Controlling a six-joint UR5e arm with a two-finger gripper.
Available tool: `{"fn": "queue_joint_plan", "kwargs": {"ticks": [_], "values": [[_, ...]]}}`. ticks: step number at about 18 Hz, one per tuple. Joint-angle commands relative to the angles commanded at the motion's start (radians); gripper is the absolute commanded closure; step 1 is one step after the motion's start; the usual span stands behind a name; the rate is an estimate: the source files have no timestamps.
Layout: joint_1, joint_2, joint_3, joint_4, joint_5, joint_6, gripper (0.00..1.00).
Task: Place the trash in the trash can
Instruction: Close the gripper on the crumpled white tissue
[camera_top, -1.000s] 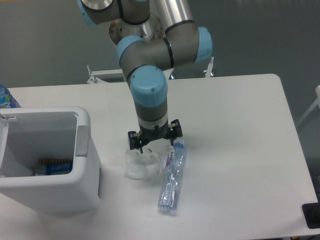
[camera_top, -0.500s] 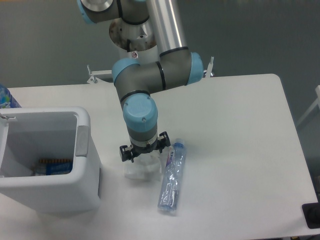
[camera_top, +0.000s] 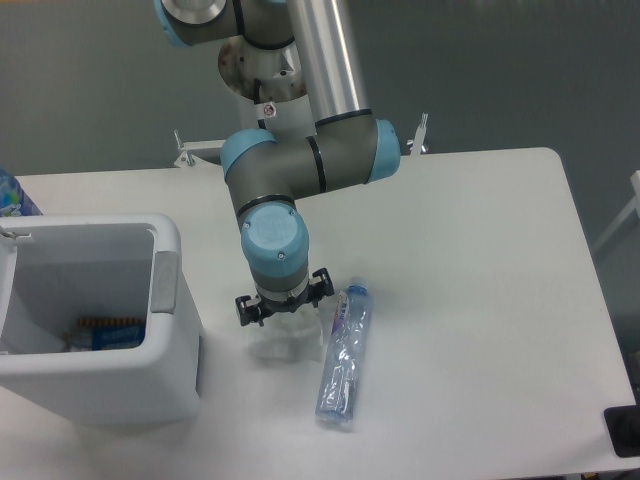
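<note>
White crumpled wad (camera_top: 283, 341) on table (camera_top: 480, 300), between trash can (camera_top: 95, 320) and crushed bottle (camera_top: 343, 352), near both. Wad now partly hidden under gripper (camera_top: 283, 318); earlier more of it visible. Bottle lies lengthwise, cap end away from camera, unmoved. Gripper lower and further left than second ago, directly over wad, fingers down into it; jaw opening hidden by wrist, grip cannot tell. Arm elbow shifted left too. Trash can at left edge, open top, small dark and blue items (camera_top: 108, 333) inside, unchanged.
</note>
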Motion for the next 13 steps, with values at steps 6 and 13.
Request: {"fn": "queue_joint_plan", "kwargs": {"ticks": [6,13], "values": [[0.0,-0.002,-0.003,0.003,0.0,0.0,0.37],[0.0,0.005,0.002,0.002,0.02,0.003,0.67]]}}
